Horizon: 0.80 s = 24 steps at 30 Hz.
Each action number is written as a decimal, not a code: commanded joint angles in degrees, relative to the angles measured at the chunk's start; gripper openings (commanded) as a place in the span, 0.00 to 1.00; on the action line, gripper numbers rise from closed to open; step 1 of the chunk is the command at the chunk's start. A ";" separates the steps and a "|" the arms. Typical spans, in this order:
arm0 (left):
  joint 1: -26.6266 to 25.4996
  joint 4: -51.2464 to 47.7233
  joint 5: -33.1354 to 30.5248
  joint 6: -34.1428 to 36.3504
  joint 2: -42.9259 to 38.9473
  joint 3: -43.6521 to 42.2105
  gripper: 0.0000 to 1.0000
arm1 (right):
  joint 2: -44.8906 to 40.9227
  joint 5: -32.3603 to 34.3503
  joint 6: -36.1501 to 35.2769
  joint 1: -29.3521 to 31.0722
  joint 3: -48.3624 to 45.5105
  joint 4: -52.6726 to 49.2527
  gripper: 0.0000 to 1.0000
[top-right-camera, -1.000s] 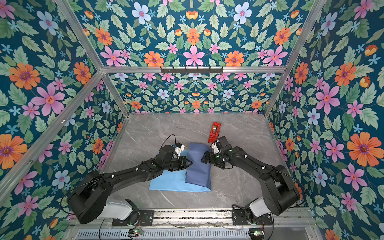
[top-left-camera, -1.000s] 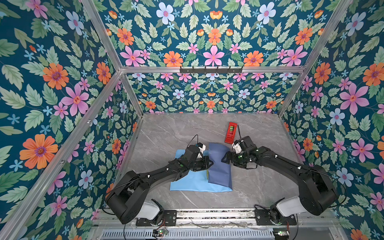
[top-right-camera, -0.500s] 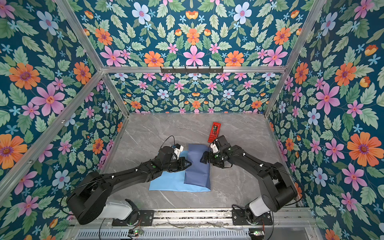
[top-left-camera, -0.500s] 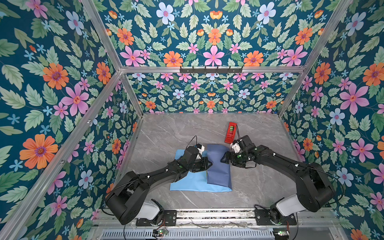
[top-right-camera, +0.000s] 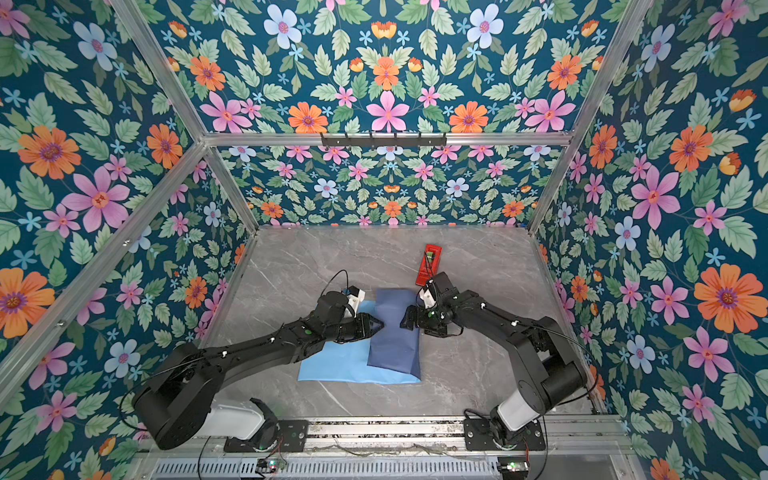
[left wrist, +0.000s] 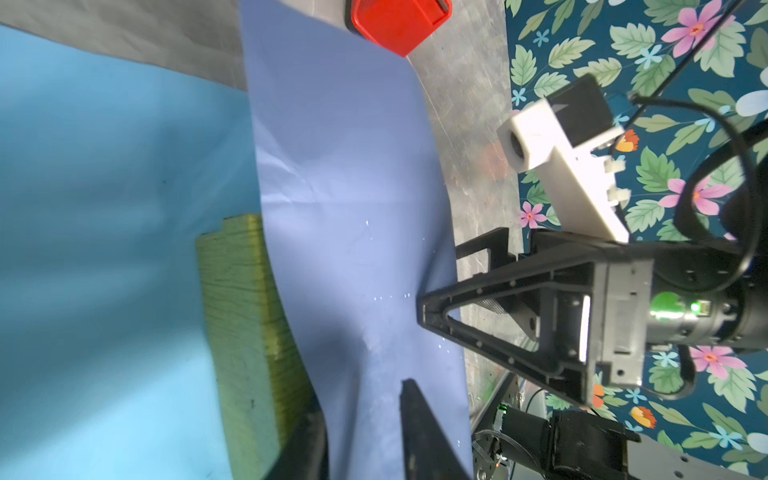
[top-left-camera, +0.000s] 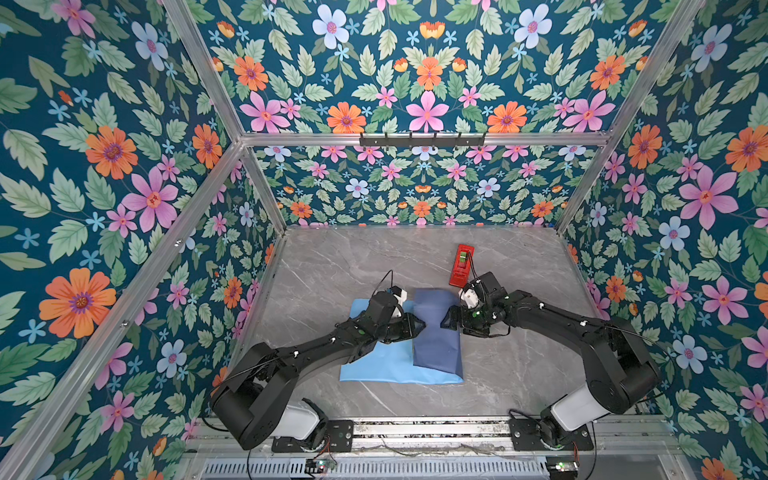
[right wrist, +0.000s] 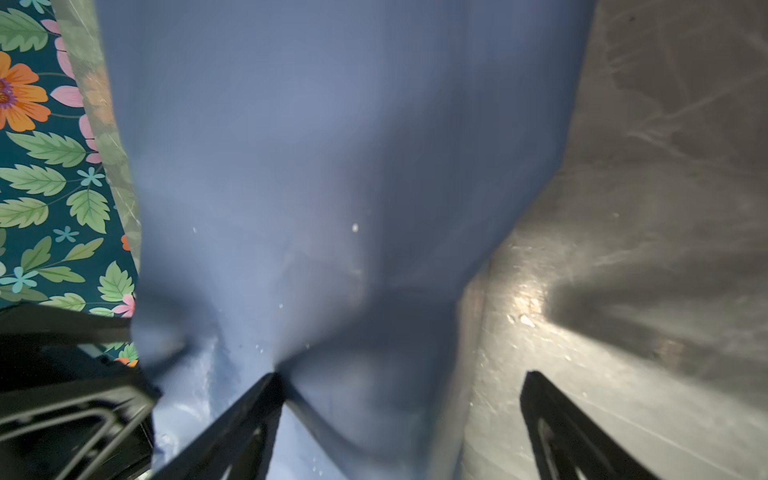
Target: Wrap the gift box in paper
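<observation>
While one paper (top-left-camera: 436, 332) covers one gift box (left wrist: 245, 324), one red dispenser (top-left-camera: 462, 266) nearby.

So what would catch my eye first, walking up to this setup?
Probably the loud floral wallpaper on the walls around the grey marbled table. Then the black left gripper and right gripper facing each other mid-table, flanking a creased blue paper sheet whose darker slate face is folded over a textured olive-green box, seen in the left wrist view. A narrow red plastic tape dispenser lies just behind it.
</observation>
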 commanded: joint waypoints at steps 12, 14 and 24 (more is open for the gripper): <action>0.03 -8.49 -2.48 6.07 6.23 6.77 0.75 | 0.55 1.51 -0.68 0.05 -0.72 -1.16 0.89; 0.04 -7.54 -1.09 5.24 8.03 7.22 0.75 | 0.61 1.52 -0.72 0.09 -0.76 -1.11 0.89; 0.06 -8.99 -2.79 4.79 8.39 4.16 0.53 | 1.47 1.69 -1.85 0.07 1.15 -2.05 0.89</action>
